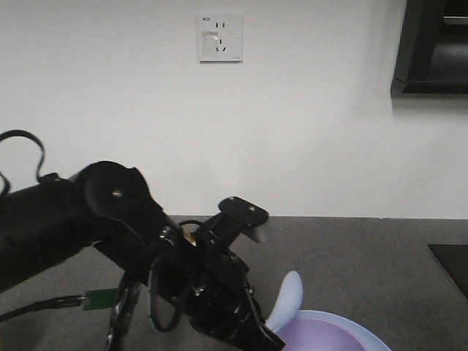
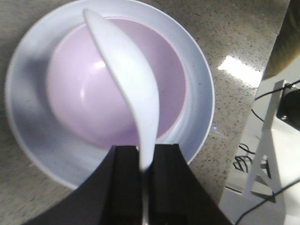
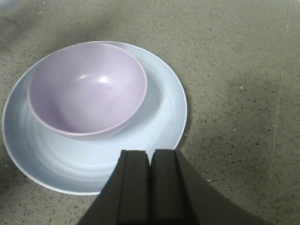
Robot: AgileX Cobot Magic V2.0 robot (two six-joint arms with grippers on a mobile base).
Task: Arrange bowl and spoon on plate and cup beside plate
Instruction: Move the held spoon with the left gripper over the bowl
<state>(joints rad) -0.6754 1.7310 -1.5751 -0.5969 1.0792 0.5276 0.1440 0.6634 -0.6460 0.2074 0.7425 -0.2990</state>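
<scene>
The lavender bowl [image 3: 86, 89] sits on the light blue plate [image 3: 157, 119], off toward the plate's left rim. My left gripper [image 2: 145, 154] is shut on the handle of the pale spoon [image 2: 126, 70]. The scoop reaches out above the bowl [image 2: 79, 93] and plate [image 2: 199, 93]. In the front view the spoon [image 1: 289, 300] sticks up from the black left arm, over the bowl [image 1: 329, 340]. My right gripper [image 3: 150, 154] is shut with nothing in it, hanging over the plate's near rim. The cup is a brownish blur at the upper right edge of the left wrist view.
The plate rests on a speckled grey counter [image 3: 234, 70]. A white stand with cables [image 2: 272, 140] lies off the counter edge in the left wrist view. A black mat [image 1: 450, 267] lies at the counter's right, and a white wall with a socket [image 1: 219, 36] is behind.
</scene>
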